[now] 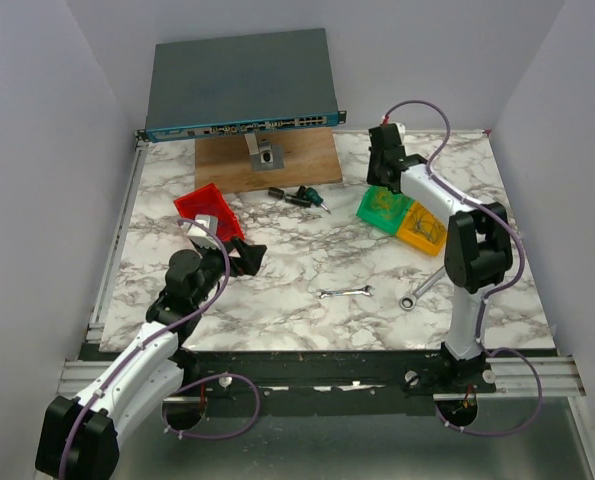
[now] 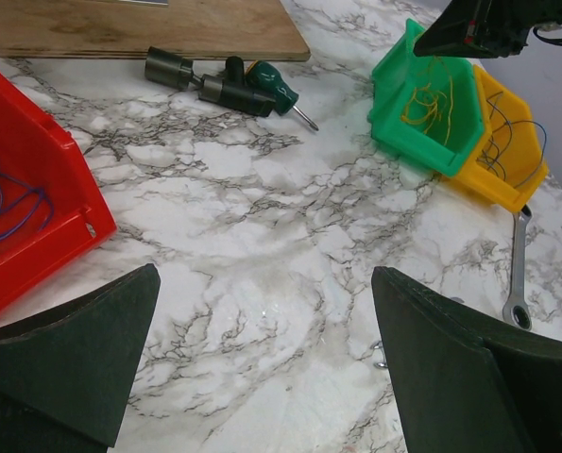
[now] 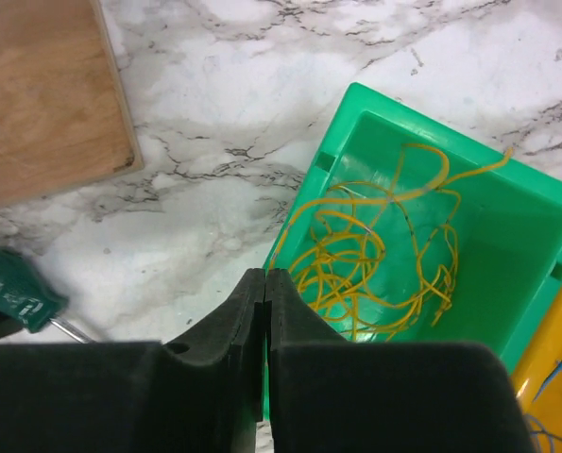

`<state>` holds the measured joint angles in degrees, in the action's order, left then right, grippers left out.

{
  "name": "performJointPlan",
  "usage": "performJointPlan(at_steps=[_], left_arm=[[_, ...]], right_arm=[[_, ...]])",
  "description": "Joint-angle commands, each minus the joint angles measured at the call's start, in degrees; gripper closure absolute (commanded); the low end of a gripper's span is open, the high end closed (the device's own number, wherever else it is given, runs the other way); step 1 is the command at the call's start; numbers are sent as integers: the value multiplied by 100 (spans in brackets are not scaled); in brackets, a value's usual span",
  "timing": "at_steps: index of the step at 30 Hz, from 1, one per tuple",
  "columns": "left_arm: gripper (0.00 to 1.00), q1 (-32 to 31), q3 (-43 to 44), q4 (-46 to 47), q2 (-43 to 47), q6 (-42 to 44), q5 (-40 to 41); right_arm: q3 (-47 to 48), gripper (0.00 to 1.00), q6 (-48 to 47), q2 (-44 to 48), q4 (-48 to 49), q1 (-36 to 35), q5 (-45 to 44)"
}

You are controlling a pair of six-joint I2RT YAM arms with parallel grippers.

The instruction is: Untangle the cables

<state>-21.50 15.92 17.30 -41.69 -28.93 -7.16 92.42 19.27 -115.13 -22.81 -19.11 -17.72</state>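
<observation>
The cables lie sorted in bins. A tangle of thin yellow wires (image 3: 375, 255) fills the green bin (image 3: 507, 245). Blue wires (image 2: 507, 142) sit in the yellow bin (image 2: 493, 94) beside it, and more blue strands (image 2: 7, 203) lie in the red bin (image 2: 35, 142). My right gripper (image 3: 264, 276) is shut just above the green bin's near-left rim; a yellow wire is held between its fingertips. My left gripper (image 2: 264, 283) hangs wide open over bare marble right of the red bin, with nothing in it.
Two silver wrenches (image 1: 345, 292) (image 1: 422, 287) lie on the marble table in front. A green-handled screwdriver (image 1: 312, 197) and black bits lie by the wooden board (image 1: 267, 160). A network switch (image 1: 242, 85) stands at the back.
</observation>
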Motion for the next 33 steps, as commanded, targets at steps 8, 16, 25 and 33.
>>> performJointPlan(at_steps=[8, 16, 25, 33], left_arm=[[1, -18, -21, 151, 39, 71, 15], [1, -21, -18, 133, 56, 54, -18], [1, -25, -2, 116, 61, 54, -31], [1, -23, 29, 55, 11, 60, 45]], right_arm=[[-680, 99, 114, 943, 367, 77, -132], [-1432, 99, 485, 1057, 716, 468, 894], [-904, 99, 797, 4, 847, 857, 1538], [122, 99, 720, -1119, 182, 841, 523]])
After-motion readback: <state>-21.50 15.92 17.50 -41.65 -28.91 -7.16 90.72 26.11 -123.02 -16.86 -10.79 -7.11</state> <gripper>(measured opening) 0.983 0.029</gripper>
